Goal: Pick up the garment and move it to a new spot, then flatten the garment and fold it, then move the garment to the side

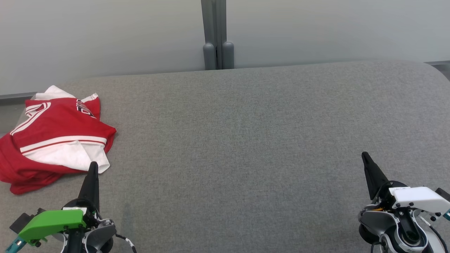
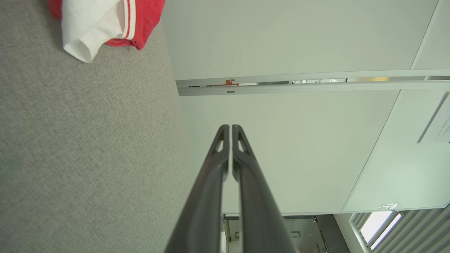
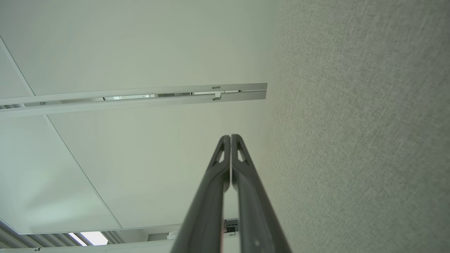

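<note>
I am holding my left gripper (image 1: 92, 168) low at the near left. Its fingers are pressed together on nothing and pointing away from me, close beside the garment (image 1: 58, 135) but not touching it. My right gripper (image 1: 364, 157) is sitting at the near right, likewise pressed together and pinching nothing. The red and white garment is lying crumpled at the grey tabletop's (image 1: 246, 123) left edge. Beyond it, a grey post (image 1: 218, 38) is standing against a pale wall (image 1: 105, 35).
</note>
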Available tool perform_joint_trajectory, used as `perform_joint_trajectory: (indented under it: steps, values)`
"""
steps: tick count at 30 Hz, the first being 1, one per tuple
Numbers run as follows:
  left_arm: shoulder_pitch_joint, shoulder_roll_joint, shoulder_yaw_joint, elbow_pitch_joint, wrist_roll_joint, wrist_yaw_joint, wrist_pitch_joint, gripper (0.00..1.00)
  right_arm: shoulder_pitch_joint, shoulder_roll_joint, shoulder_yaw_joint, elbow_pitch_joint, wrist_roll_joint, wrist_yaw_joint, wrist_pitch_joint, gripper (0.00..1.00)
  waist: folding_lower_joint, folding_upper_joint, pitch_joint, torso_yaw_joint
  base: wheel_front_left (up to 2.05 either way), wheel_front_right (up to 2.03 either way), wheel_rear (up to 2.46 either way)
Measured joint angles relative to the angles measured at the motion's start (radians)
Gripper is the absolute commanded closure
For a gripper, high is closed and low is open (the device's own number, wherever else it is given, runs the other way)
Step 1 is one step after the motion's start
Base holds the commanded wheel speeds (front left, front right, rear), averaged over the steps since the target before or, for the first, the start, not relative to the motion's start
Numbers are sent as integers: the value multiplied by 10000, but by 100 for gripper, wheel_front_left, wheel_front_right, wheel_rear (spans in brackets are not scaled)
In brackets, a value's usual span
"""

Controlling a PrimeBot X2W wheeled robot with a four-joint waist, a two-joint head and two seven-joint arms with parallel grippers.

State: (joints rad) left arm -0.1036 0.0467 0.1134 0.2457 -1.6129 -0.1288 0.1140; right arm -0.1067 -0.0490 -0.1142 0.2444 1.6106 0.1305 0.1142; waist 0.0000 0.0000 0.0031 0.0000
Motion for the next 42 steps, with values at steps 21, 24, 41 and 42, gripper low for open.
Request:
perform_joint_trajectory:
  steps: [21,24,41,42]
  values:
    - [0,0,0,0,0,0,2,100,0,0,0,0,0,0,0,100,0,0,0,0,0,0,0]
    - [0,0,0,0,0,0,2,100,0,0,0,0,0,0,0,100,0,0,0,0,0,0,0]
    - [0,0,0,0,0,0,0,100,0,0,0,0,0,0,0,100,0,0,0,0,0,0,0]
    - [0,0,0,0,0,0,2,100,0,0,0,0,0,0,0,100,0,0,0,0,0,0,0]
